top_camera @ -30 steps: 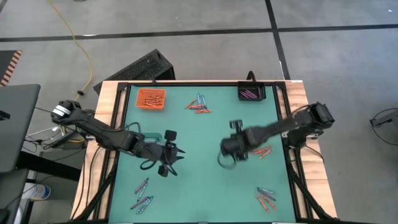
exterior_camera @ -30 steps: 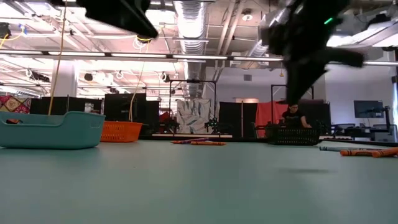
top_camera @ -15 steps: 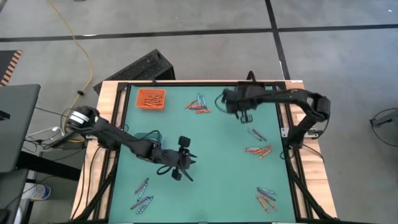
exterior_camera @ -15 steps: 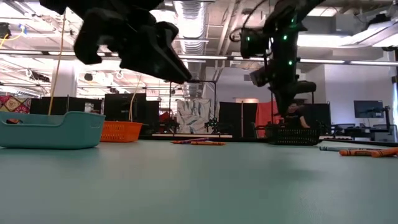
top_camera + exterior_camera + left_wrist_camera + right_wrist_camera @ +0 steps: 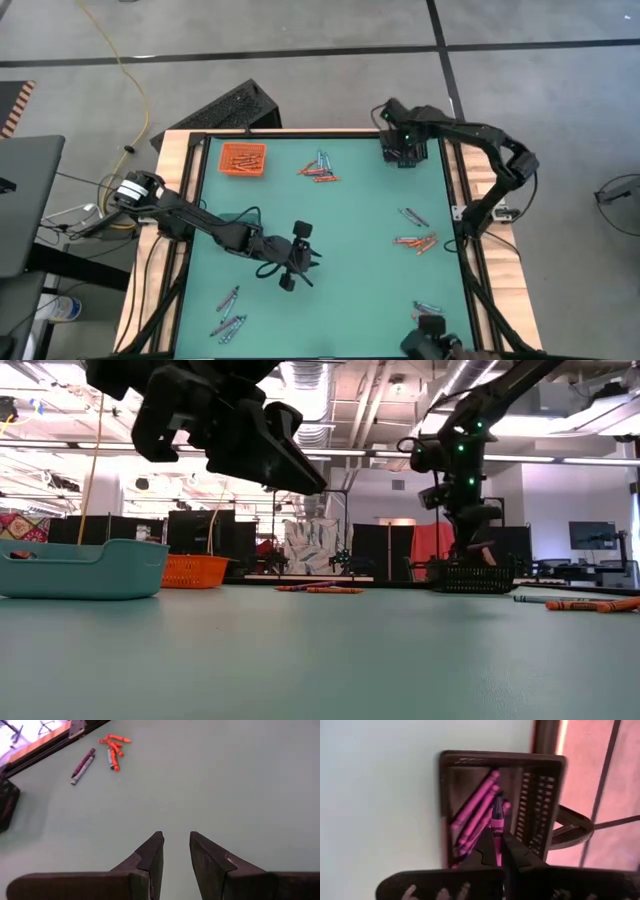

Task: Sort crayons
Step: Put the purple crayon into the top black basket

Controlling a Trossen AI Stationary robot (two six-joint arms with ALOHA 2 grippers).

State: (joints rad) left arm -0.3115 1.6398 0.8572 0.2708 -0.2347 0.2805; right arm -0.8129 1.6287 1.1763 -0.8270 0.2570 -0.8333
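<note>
Green table [image 5: 340,225]. Orange tray [image 5: 243,158] at far-left corner, black tray [image 5: 404,150] opposite. Crayon clusters [image 5: 320,168] beside orange tray, others nearer.

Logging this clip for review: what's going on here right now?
Two robot arms are sorting crayons on a green table. The right gripper is shut on a purple crayon and holds it over the black tray at the far right corner, where other purple crayons lie. The left gripper hangs empty and partly open above the middle of the table. Loose crayon piles are scattered around, and an orange tray holds orange ones.
</note>
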